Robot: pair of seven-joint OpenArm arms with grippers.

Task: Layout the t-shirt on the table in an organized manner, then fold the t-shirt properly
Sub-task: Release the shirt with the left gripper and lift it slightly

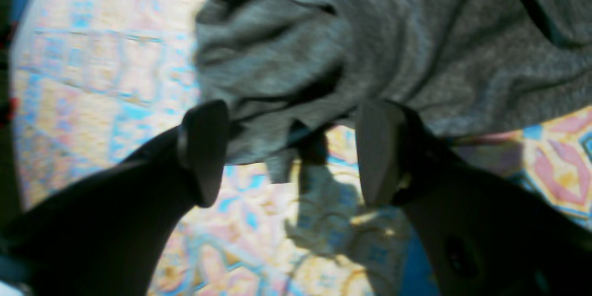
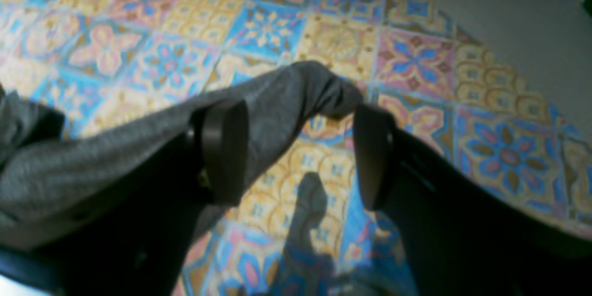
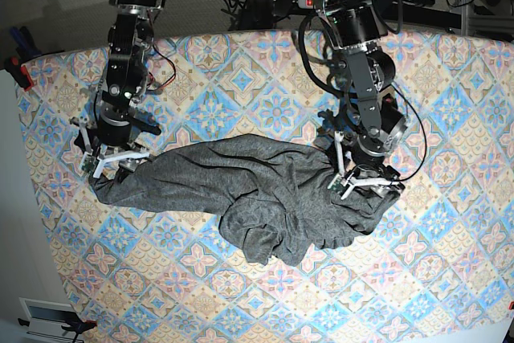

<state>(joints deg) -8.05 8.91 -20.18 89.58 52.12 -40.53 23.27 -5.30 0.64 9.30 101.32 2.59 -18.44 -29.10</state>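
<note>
Left wrist view: the left hand (image 1: 290, 152) has its two dark fingers (image 1: 203, 150) spread apart, nothing between them. The t-shirt (image 1: 370, 46) lies bunched just past the fingertips, its grey edge hanging in wrinkled folds over the patterned counter (image 1: 101, 83). The picture is blurred, so I cannot tell whether cloth touches the right-hand finger.

Right wrist view: the right hand (image 2: 296, 152) is also spread wide. A twisted tail of the t-shirt (image 2: 286, 92) lies on the counter beyond the fingers and touches neither finger; it is not pinched. The counter (image 2: 416, 60) ends at a plain grey floor (image 2: 522, 27).

Base view: the t-shirt (image 3: 257, 190) sprawls crumpled across the middle of the counter (image 3: 450, 86), stretched between the right hand (image 3: 112, 160) and the left hand (image 3: 365, 182). Cables (image 3: 313, 54) loop around the left arm, and clamps (image 3: 20, 70) sit at the counter's edge.
</note>
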